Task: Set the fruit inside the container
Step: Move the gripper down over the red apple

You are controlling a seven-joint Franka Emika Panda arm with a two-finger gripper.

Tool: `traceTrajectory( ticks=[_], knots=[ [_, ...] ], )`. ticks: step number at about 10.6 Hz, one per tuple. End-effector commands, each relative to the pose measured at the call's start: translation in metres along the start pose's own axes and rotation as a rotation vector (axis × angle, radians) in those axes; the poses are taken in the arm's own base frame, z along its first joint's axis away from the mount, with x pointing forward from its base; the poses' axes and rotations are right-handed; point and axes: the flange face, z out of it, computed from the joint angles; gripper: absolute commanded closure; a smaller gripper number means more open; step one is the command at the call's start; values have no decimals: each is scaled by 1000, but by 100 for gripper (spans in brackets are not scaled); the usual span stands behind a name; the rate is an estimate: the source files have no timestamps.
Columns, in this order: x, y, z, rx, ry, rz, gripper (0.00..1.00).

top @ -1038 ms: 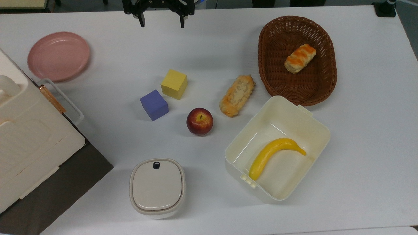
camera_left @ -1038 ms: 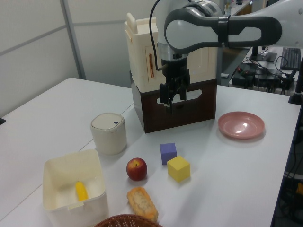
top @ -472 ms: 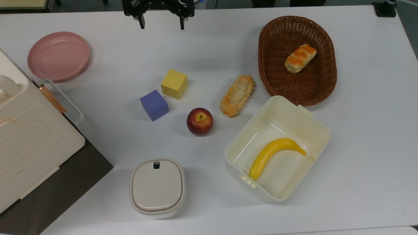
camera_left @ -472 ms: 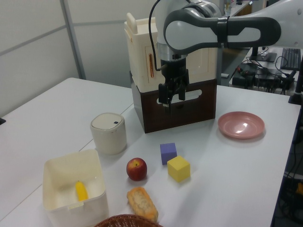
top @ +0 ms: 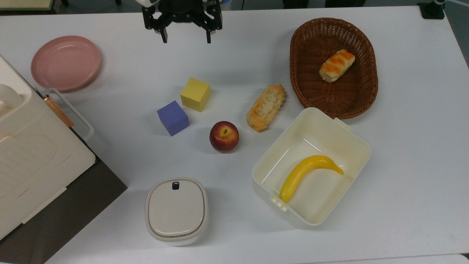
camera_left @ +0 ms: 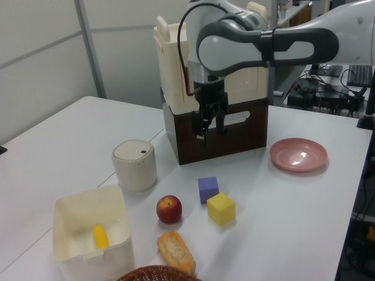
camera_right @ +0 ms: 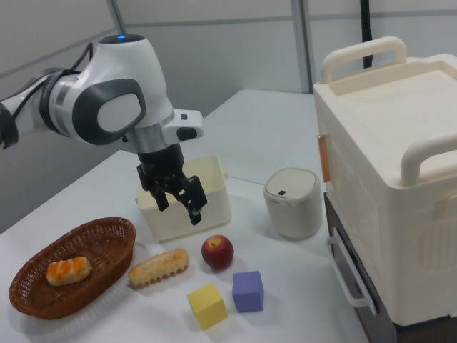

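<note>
The claw (top: 186, 37), fingers spread and empty, has crept in from the top view's far edge — the reach for the apple (top: 224, 136) has begun; the apple sits on the tabletop (top: 403, 146), just left of the tub (top: 357, 145) — nothing grasped yet

Red apple (top: 224, 136), cream tub (top: 354, 140), yellow banana (top: 307, 173).

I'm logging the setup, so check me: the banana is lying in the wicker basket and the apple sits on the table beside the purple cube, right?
Not quite. The banana lies in the cream-white rectangular tub, not the wicker basket, which holds a bread roll; the top view shows this. The rest stands: the apple sits on the table beside the purple cube.
</note>
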Motion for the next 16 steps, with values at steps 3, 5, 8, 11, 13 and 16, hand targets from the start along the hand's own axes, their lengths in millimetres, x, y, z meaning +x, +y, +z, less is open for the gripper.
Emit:
traceTrajectory(
  ticks=[3, 5, 8, 11, 13, 16],
  knots=[
    [36, -41, 49, 3, 58, -63, 0],
    [54, -54, 81, -14, 74, -103, 0],
    [71, -64, 128, -19, 59, -124, 0],
    [91, -71, 178, -25, 89, -133, 0],
    [101, -73, 205, -25, 112, -133, 0],
    [101, -85, 230, -25, 90, -148, 0]
  ],
)
